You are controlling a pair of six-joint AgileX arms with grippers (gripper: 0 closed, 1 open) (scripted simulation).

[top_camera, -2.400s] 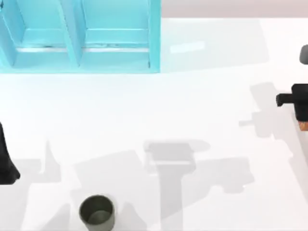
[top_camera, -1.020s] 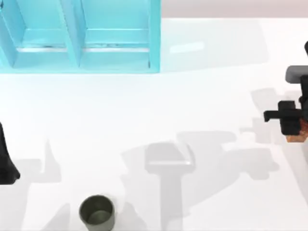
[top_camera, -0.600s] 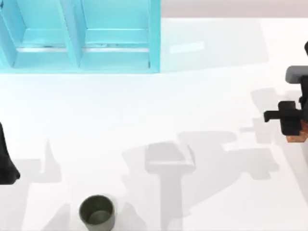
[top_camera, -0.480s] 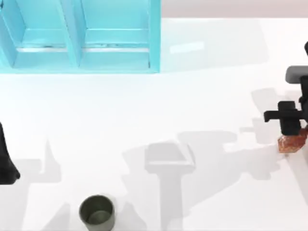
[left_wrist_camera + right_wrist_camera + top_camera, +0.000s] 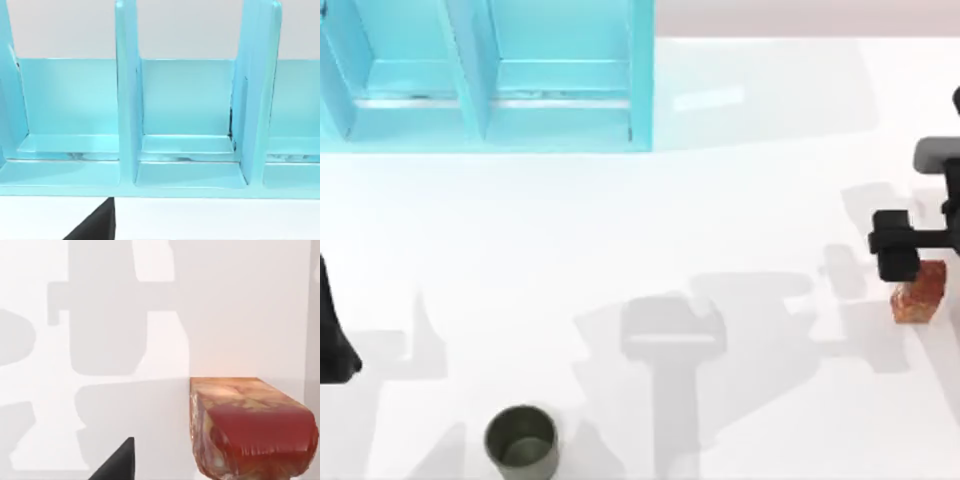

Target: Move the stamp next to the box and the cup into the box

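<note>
The stamp (image 5: 918,291), a small red-brown block with a paler base, is near the table's right edge. My right gripper (image 5: 900,262) sits directly over it, at its upper left in the top view. In the right wrist view the stamp (image 5: 250,432) looms close, glossy red end toward the camera. Whether it rests on the table I cannot tell. The dark olive cup (image 5: 523,442) stands at the front left, far from both arms. The turquoise box (image 5: 490,75) with upright dividers sits at the back left. My left arm (image 5: 332,335) is parked at the left edge.
The left wrist view faces the box's open compartments (image 5: 185,130) and their dividers (image 5: 127,95). Arm shadows fall across the white table (image 5: 740,200) between the cup and the stamp.
My right arm brought the stamp in from the right edge in its gripper. The stamp then tilted in the gripper and was let go as the fingers opened, and now stands upright a little left of where it was.
</note>
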